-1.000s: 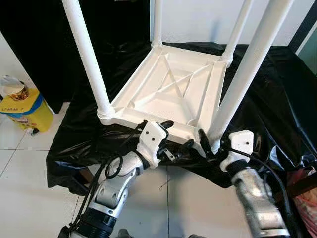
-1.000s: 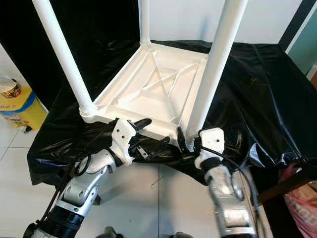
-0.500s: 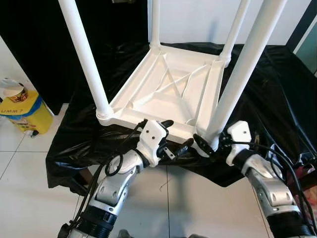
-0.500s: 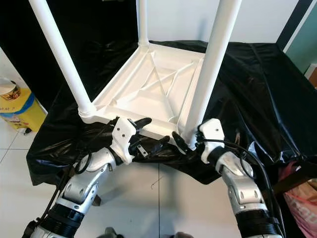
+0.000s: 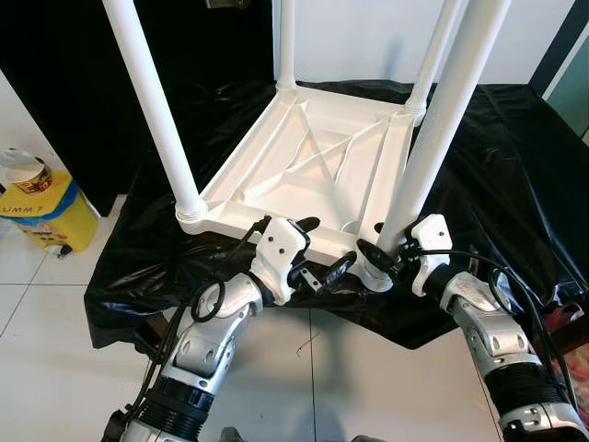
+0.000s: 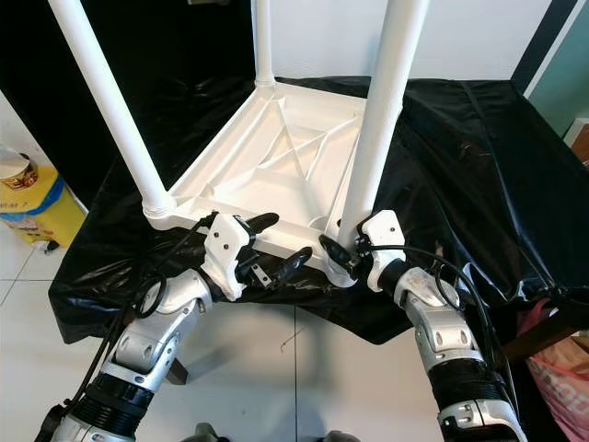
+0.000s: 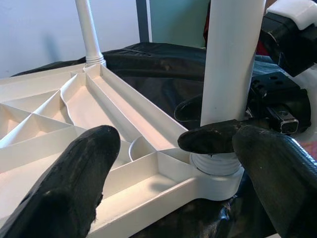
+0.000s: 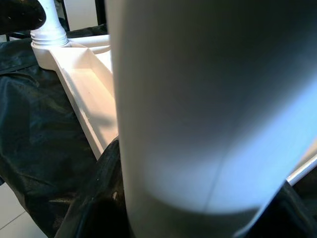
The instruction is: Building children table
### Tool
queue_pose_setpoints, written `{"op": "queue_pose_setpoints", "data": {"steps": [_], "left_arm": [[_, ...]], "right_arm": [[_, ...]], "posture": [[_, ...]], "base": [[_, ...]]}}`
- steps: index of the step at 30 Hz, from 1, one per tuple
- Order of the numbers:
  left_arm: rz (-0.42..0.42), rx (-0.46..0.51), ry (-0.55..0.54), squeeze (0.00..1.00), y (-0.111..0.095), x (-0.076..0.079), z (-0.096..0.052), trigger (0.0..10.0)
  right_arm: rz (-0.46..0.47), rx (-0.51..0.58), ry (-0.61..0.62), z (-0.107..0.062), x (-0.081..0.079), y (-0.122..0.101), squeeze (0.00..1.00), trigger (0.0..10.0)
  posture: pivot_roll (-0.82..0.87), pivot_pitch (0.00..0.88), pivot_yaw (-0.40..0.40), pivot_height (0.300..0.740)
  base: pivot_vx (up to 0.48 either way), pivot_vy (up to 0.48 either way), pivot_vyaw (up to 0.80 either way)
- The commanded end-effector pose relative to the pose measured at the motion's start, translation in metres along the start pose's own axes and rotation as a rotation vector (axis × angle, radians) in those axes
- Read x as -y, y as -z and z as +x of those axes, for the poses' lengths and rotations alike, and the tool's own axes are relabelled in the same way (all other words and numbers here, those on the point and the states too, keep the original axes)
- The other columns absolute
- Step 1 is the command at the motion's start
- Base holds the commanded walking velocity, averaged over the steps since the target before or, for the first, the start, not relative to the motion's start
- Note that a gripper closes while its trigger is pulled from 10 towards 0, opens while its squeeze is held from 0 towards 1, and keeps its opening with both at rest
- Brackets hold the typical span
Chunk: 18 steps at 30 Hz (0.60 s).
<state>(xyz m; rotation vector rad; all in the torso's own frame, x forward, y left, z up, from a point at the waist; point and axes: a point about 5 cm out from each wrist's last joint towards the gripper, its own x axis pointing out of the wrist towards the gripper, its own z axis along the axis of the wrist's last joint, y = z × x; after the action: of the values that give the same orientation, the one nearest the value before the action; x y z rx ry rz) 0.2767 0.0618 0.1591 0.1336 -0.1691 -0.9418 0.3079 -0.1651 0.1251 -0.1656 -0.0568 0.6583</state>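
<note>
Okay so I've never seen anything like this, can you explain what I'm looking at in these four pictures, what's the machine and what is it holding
It's a humanoid robot with two silver arms, each ending in a two-fingered black gripper. Two pictures come from cameras in its head, looking down; the other two from cameras on its wrists, looking along the fingers.

On a surface draped in black plastic sheet lies a white children's table, upside down, its legs pointing up. The right gripper is closed around the base of the nearest leg, where it enters its socket. The left gripper is open at the table's front edge, one finger above the rim. A yellow container stands on the floor.
</note>
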Motion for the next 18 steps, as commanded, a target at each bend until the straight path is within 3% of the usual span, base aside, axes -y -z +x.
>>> {"op": "queue_pose_setpoints", "data": {"steps": [1, 9, 18], "left_arm": [[-0.003, -0.003, 0.011, 0.0, 0.001, 0.002, -0.001, 10.0], [-0.008, -0.003, 0.015, 0.0, 0.001, 0.003, -0.001, 10.0], [-0.018, -0.003, 0.022, 0.0, 0.003, 0.008, 0.0, 10.0]], "right_arm": [[0.011, -0.046, -0.009, 0.0, -0.005, 0.01, 0.0, 10.0], [0.025, -0.049, 0.068, 0.0, -0.013, 0.011, 0.0, 10.0], [0.046, -0.075, 0.315, 0.0, -0.029, 0.014, 0.0, 10.0]], "posture": [[-0.02, 0.037, -0.012, 0.74], [-0.02, 0.042, -0.012, 0.74], [-0.03, 0.041, -0.021, 0.74]], "base": [[0.0, 0.0, 0.0], [0.0, 0.0, 0.0], [0.0, 0.0, 0.0]]}}
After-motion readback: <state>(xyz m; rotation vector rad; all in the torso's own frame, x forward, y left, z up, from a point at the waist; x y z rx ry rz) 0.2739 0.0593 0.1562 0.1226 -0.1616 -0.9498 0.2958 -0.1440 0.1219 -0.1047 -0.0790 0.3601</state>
